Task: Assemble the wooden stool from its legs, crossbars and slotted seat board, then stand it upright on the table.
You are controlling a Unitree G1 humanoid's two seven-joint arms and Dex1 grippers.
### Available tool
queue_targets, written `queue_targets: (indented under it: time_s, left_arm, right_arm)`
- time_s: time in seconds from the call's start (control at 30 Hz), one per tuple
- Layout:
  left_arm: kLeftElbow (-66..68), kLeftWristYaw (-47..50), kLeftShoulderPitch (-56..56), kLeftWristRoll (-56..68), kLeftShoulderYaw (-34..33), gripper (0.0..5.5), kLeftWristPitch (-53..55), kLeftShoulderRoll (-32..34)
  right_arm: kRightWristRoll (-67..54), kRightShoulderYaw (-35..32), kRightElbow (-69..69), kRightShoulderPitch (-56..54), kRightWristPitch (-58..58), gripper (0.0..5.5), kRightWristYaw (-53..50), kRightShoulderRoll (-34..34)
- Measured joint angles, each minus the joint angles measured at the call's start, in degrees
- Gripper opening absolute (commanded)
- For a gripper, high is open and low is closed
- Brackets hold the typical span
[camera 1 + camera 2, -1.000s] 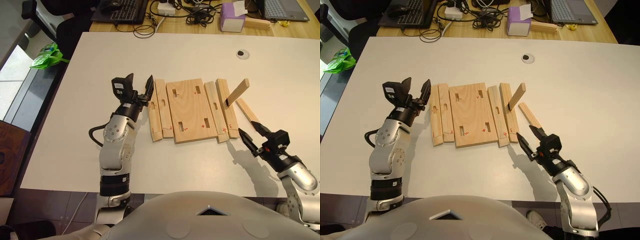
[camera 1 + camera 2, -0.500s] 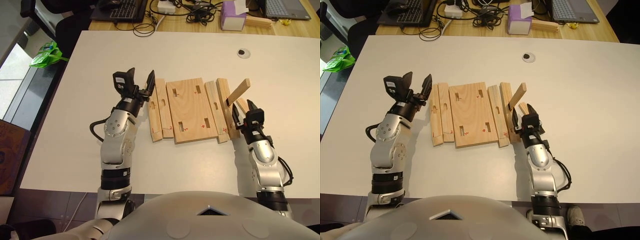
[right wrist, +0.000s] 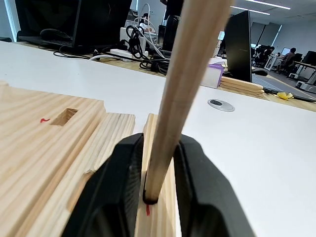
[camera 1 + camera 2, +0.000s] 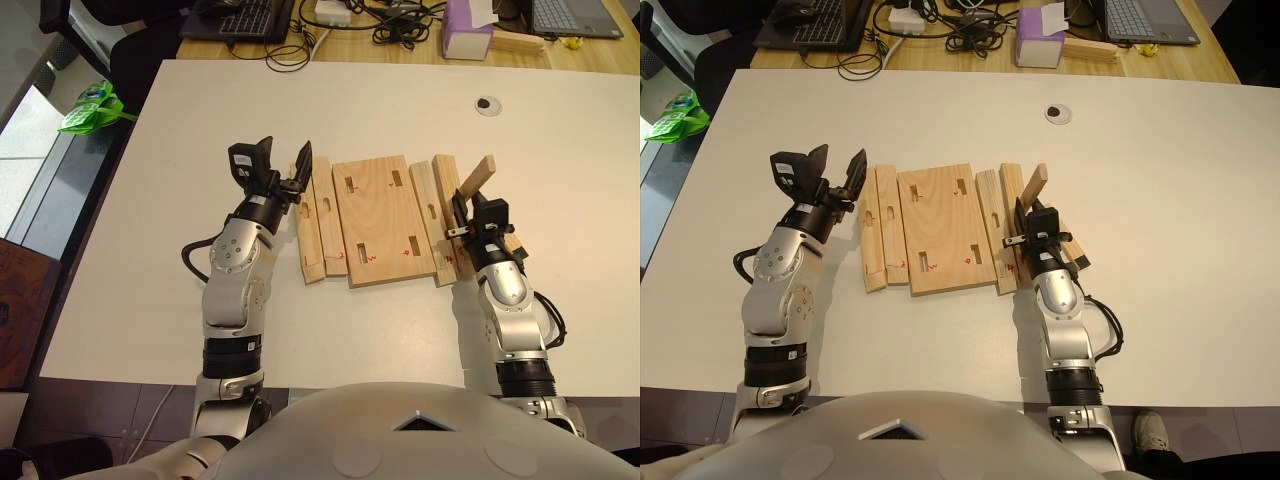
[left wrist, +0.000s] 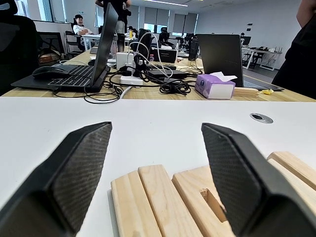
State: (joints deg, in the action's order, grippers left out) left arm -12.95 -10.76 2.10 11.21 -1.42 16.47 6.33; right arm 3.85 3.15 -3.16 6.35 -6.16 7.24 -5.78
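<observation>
At right, a slanted pale wooden crossbar is clamped by the right gripper, seemingly for seating in its slot; the left gripper stands open.

The seat board is bare wood (grain visible); table matt; fingers rough-textured.

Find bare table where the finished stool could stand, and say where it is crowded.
Bare: the table strip between seat board and far edge, left of the grommet; the right side beyond the tilted crossbar. Crowded: the middle, where left claw and right claw flank the legs.
</observation>
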Motion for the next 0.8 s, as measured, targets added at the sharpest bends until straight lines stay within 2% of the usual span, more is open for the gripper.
queue_targets:
  time_s: [0.03,0.4,0.8]
  left_arm:
    - [0.00,0.00,0.10,0.03,-0.01,3.36,0.13,0.00]
    - [0.01,-0.14,0.67,0.08,-0.12,3.36,0.33,0.03]
    - [0.17,-0.64,1.42,0.07,-0.25,3.36,0.34,0.06]
  right_arm:
    - [0.01,0.02,-0.02,0.02,-0.15,0.40,-0.11,0.01]
    - [-0.02,-1.04,-1.80,-0.25,-2.11,0.40,-2.92,0.31]
    - [-5.73,-2.16,0.98,-1.08,-8.60,0.40,0.05,0.93]
